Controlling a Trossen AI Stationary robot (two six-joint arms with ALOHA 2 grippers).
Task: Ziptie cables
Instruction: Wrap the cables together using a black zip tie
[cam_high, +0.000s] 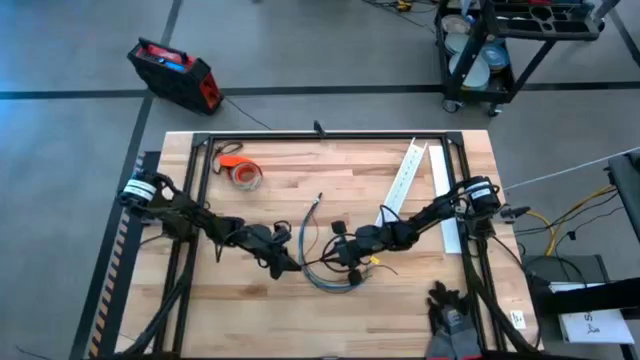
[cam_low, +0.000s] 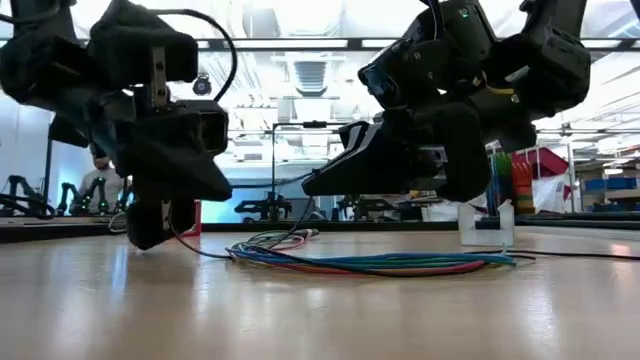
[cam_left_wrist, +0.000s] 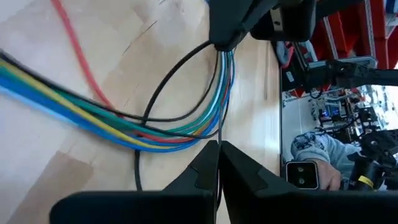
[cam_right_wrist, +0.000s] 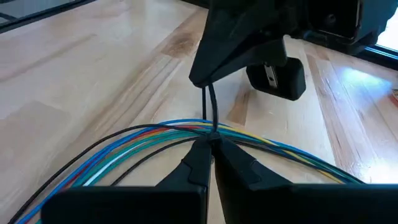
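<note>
The cables (cam_high: 326, 279), a loose bundle of blue, green, yellow, red and dark wires, lie curved on the wooden table (cam_high: 250, 310); the low view shows the cables (cam_low: 370, 263) resting flat. The ziptie (cam_left_wrist: 220, 93), a thin dark strip, runs straight between my two grippers, above the bundle. My left gripper (cam_high: 293, 264) is shut on one stretch of it, just left of the cables. My right gripper (cam_high: 339, 250) faces it from the right, shut on the ziptie (cam_right_wrist: 209, 106) right over the cables (cam_right_wrist: 124, 146). My left gripper pinches the ziptie (cam_left_wrist: 219, 134) between its two fingertips (cam_left_wrist: 202, 163), reaching in from the table's left. The strip leaves the tips in a straight line toward the other gripper, clear of the table. My right gripper pinches the ziptie (cam_right_wrist: 212, 132) between its two fingertips (cam_right_wrist: 198, 154), just where the strip meets the fanned wires. It comes low from the table's right. Whether its tips also touch the wires, I cannot tell.
An orange tape roll (cam_high: 240, 173) lies at the far left of the table. A long white slotted channel (cam_high: 404, 182) lies slanted at the far right. A loose dark wire (cam_high: 312, 215) lies behind the grippers. Bare wood shows along the near edge.
</note>
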